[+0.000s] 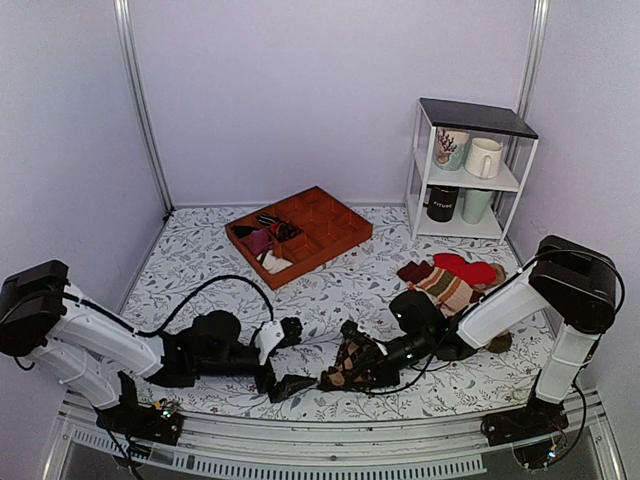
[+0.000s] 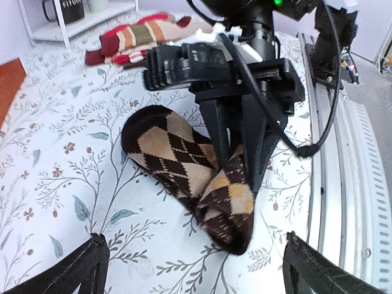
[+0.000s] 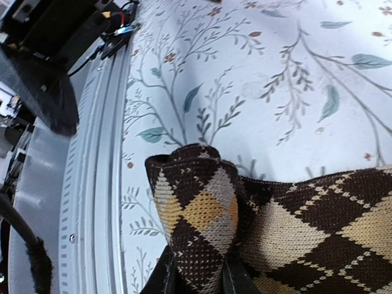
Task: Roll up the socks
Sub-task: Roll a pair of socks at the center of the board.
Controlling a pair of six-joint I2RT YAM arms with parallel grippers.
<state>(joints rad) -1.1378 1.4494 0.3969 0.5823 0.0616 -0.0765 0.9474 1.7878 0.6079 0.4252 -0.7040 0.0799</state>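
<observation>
Right arm (image 1: 500, 310) gripping socks (image 1: 352, 362)

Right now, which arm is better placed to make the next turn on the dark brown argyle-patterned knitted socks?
Right. The right gripper is shut on the folded end of the dark brown argyle socks, so it can probably roll onward. The left gripper is open, apart from them, holding nothing.

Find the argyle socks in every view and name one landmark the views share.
Top external: argyle socks at low centre.
Left wrist: centre of frame.
Right wrist: along the bottom, centre to right.
Shared landmark: the floral tablecloth under them in all three.
</observation>
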